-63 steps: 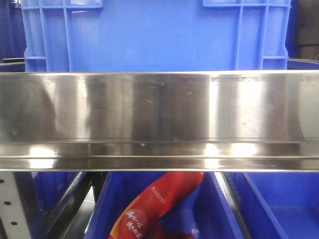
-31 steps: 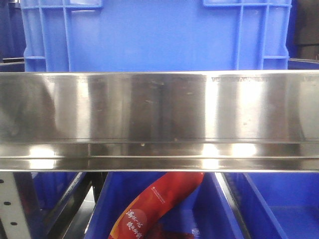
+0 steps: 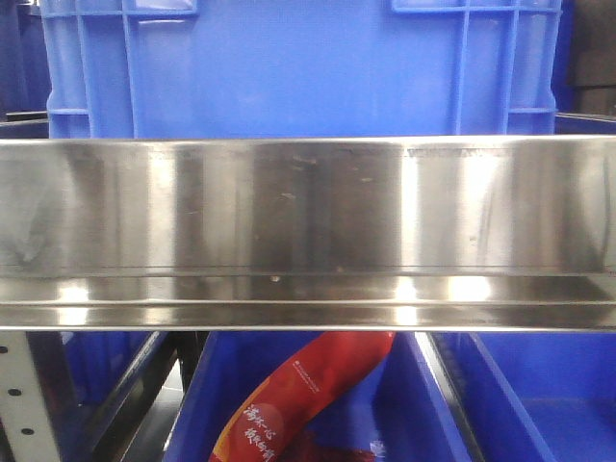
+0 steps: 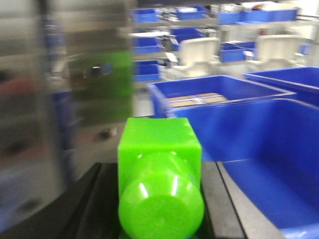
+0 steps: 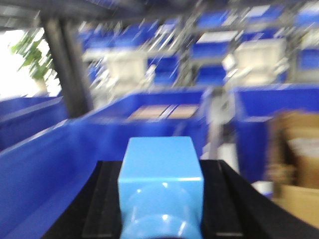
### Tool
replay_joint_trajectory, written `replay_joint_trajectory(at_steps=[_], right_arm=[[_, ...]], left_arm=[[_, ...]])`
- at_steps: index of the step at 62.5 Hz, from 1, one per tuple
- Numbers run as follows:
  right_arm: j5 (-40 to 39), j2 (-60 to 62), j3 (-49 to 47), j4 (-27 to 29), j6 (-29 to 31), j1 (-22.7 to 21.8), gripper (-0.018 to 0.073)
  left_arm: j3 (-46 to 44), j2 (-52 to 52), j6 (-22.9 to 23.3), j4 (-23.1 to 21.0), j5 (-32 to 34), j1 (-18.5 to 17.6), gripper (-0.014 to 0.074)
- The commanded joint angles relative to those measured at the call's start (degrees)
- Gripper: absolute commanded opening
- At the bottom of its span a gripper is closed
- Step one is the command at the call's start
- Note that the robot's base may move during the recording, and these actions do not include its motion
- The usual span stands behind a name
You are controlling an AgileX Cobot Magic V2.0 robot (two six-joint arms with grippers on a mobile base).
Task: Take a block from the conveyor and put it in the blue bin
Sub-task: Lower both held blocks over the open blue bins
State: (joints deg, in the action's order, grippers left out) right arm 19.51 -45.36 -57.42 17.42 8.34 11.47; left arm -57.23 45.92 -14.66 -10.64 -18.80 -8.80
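While the left tool [image 4: 159, 172] clamps the green block [image 4: 159, 144] beside a blue bin [image 4: 259, 129] and the right tool [image 5: 160, 172] the pale blue block [image 5: 160, 157], both look light, rigid, slick; flat sides suit gripping.

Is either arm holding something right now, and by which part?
Both seem to: left fingers clamp a green block by its sides, right fingers a light blue block by its sides.

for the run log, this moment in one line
left gripper: shut on green block | right gripper: shut on blue block | blue bin: right of green block | front view: steel rail, no arms
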Motion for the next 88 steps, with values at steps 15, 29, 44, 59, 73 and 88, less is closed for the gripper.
replay_joint_trajectory(at_steps=[15,29,44,59,73,88], right_arm=[[-2.13,-16.25,-8.01,0.34,0.13,9.70,-0.0162],[-8.88,-23.93,-8.27,5.97,0.13,10.29,-0.0162],[-8.06,-28.16,-9.43,4.03,0.13,11.75,-0.0056],[-7.55,-30.00,-9.43,1.23,0.13,13.25,0.0419],[-6.63,-29.63,-9.43,1.23,0.13,13.25,0.0379],[-1.82,-24.09,-9.43,1.23,0.13,13.25,-0.0137]], left_arm=[[-7.08,14.11,-0.17,-2.46,9.95,-17.10,-0.0111],[-12.87,26.57,-0.17,-10.41,10.49,-19.12,-0.0111],[-18.18,35.34,-0.17,-10.68,5.07,-19.12,-0.0111],[-18.43,37.33,-0.17,-10.83,3.14,-19.12,0.0142],[-18.43,37.05,-0.17,-10.83,3.15,-19.12,0.0375],[-18.43,33.14,-0.17,-10.60,0.04,-19.51,-0.0110]])
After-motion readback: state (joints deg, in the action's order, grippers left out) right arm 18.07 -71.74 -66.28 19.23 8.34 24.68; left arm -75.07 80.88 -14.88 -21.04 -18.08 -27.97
